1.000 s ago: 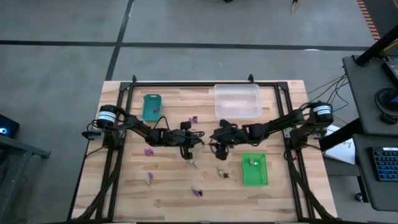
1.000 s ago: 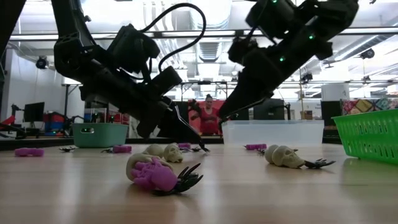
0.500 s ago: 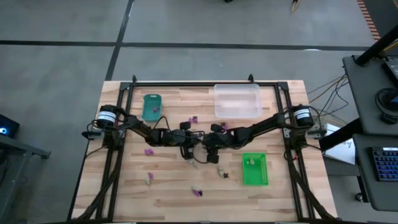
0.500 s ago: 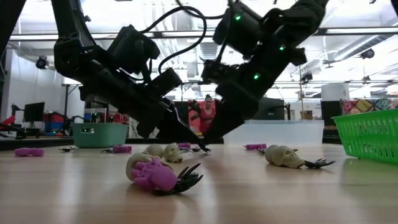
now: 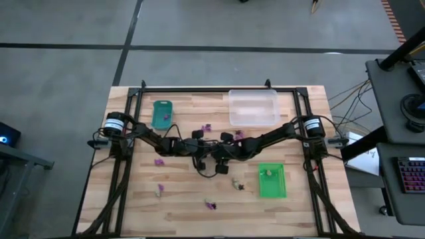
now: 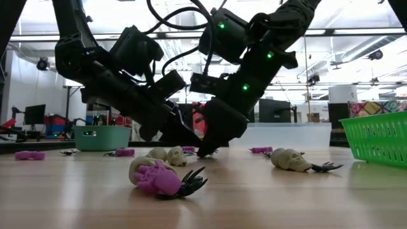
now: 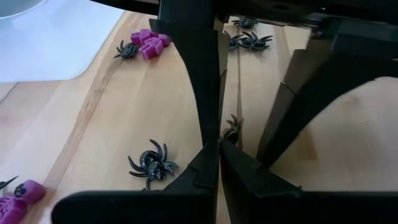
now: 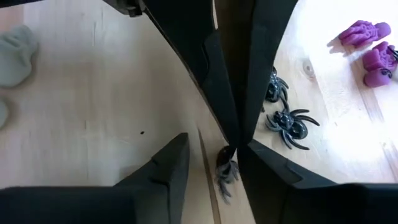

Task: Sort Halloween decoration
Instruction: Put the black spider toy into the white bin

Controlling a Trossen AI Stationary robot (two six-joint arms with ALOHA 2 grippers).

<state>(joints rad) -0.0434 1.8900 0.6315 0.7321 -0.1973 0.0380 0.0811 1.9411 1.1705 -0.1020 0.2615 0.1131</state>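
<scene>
My left gripper point(image 7: 219, 146) is shut, low over the table's middle point(image 5: 206, 162), with a tiny black spider point(image 8: 225, 169) at its fingertips. My right gripper point(image 8: 214, 146) is open and meets it there point(image 5: 217, 163); its two fingers stand on either side of the spider and of my left fingertips, touching neither. Loose trinkets lie flat on the wood: black spiders point(image 7: 152, 163) point(image 8: 289, 121), purple pieces point(image 7: 149, 45) point(image 8: 364, 31), and cream skulls point(image 6: 289, 159) point(image 8: 15, 46). My left gripper pinches the black spider point(image 7: 233, 127) at the free ends of its two shut fingers point(image 8: 236, 118). The fingers slant down from the table's left. The spider hangs just off the tips, close above the wood; which part of it is caught is too small to tell.
A teal tray point(image 5: 162, 113) sits far left and a clear tray point(image 5: 253, 107) just right of centre on the far side. The green tray point(image 5: 271, 180), near right, holds a cream piece. More trinkets lie toward the near edge point(image 5: 210, 205) point(image 5: 159, 190) point(image 5: 237, 184). A dark metal frame rings the table.
My right gripper has travelled toward the table's left and come down, from beside the clear tray's near edge to my left gripper's fingertips, its fingers now straddling them. My left arm has kept still.
</scene>
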